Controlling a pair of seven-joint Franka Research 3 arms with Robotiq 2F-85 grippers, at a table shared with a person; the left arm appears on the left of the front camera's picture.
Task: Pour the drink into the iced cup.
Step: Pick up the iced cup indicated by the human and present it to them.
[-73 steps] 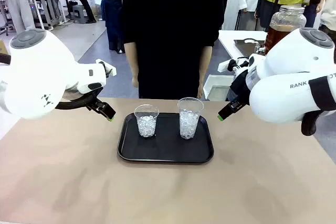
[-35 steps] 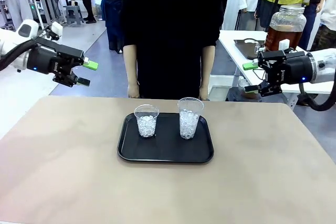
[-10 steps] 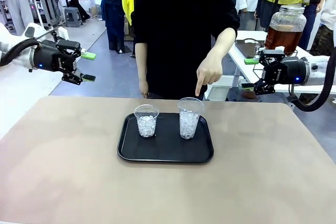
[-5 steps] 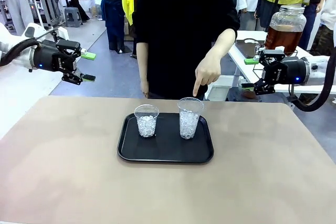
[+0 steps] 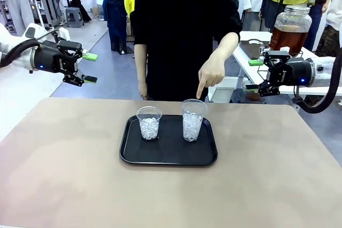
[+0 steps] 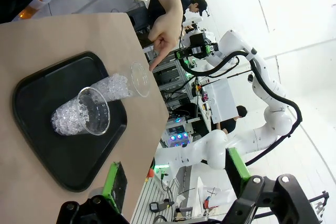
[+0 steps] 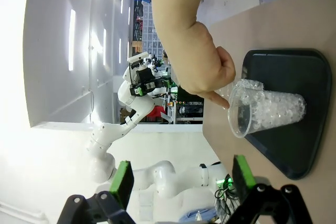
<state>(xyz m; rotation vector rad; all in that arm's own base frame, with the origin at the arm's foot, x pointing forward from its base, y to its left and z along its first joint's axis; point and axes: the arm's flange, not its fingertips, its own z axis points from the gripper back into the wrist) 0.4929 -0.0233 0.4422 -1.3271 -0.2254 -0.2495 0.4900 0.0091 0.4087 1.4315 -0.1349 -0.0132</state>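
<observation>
Left claw hangs off the desk's far-left corner, fingers wide apart, empty. Black tray mid-desk: short cup of ice on its left, taller iced cup on its right, both upright, well apart from either claw. Person's hand points down, fingertip just over the taller cup's rim. Right claw beyond the far-right edge, spread wide, empty. Drink: amber, in lidded jar on a side table behind it.

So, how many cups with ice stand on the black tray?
2. The shorter cup stands on the left part of the tray; the taller cup stands on the right part, just below the person's pointing hand. No other cup seems hidden.
</observation>
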